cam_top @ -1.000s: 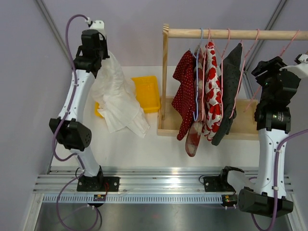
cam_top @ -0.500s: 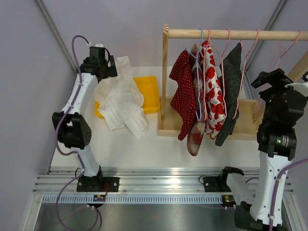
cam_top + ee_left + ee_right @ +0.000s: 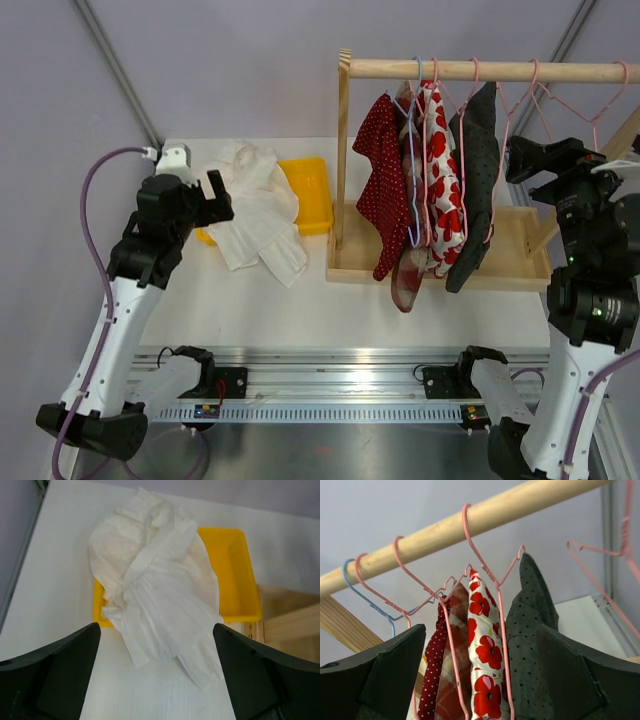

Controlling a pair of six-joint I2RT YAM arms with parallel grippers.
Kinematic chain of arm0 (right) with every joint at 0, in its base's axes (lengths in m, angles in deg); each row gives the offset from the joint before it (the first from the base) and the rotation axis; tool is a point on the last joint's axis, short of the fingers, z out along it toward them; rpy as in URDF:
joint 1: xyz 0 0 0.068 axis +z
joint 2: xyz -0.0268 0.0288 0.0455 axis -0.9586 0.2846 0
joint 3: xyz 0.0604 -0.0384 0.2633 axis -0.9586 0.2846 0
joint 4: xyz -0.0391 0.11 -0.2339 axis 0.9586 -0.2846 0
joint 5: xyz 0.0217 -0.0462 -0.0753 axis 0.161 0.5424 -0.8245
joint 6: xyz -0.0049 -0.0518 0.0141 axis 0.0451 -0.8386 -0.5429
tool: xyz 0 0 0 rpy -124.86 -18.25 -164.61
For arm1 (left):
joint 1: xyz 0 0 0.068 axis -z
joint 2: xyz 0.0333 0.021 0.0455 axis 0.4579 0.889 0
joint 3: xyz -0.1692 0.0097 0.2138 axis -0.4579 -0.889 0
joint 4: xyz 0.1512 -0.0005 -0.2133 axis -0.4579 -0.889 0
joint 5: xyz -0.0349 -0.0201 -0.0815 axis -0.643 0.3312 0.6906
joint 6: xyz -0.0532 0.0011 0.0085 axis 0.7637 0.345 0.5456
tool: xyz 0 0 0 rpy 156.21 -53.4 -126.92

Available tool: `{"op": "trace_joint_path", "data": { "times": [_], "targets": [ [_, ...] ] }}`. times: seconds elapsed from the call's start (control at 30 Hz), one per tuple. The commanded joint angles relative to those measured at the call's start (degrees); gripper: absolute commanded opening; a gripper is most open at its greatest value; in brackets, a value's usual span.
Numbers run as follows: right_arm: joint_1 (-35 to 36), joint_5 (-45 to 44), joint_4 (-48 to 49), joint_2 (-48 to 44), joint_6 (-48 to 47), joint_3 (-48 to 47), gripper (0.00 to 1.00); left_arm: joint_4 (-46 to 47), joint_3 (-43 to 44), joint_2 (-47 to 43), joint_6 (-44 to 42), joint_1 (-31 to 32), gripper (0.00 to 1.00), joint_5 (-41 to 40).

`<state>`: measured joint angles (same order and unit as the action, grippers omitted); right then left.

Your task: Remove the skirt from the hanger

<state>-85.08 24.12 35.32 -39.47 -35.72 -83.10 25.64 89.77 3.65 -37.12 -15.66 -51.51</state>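
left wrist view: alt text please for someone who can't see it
A crumpled white skirt lies draped over a yellow tray on a white table, covering most of the tray's left side. The left gripper, open and empty, shows as two dark fingers at the bottom corners. A wooden rack base shows at the right edge.
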Motion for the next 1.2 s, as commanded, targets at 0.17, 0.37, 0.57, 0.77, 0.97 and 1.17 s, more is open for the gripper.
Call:
{"op": "trace_joint_path", "data": {
  "times": [0.17, 0.37, 0.57, 0.77, 0.97, 1.17],
  "targets": [
    [0.1, 7.12, -2.34, 7.97, -1.39, 1.61, 0.94, -2.49, -17.33, -14.47, 0.26, 2.82, 0.99, 1.96],
    [0.1, 4.38, -1.55, 7.88, -2.01, 4.95, 0.58, -3.28, -22.7, -18.45, -0.18, 2.82, 0.99, 1.43],
    [0.1, 5.26, -1.02, 7.88, -0.51, 5.48, 0.0, -3.63, -18.85, -16.96, -0.44, 2.99, 0.99, 1.6],
    [0.1, 5.08, -2.42, 8.93, -0.43, -1.53, 0.0, -3.98, -3.07, -11.25, -2.37, 14.29, 0.99, -5.68],
    [0.1, 7.18, -6.02, 6.83, 1.77, -7.96, 0.0, -4.52, 18.06, 0.7, -8.68, 37.12, 0.99, -10.0],
    [0.19, 11.41, -10.06, -2.47, 4.49, -4.72, 0.0, 5.67, 25.72, 10.37, -17.84, 56.94, 0.99, -4.47]
  ]
}}
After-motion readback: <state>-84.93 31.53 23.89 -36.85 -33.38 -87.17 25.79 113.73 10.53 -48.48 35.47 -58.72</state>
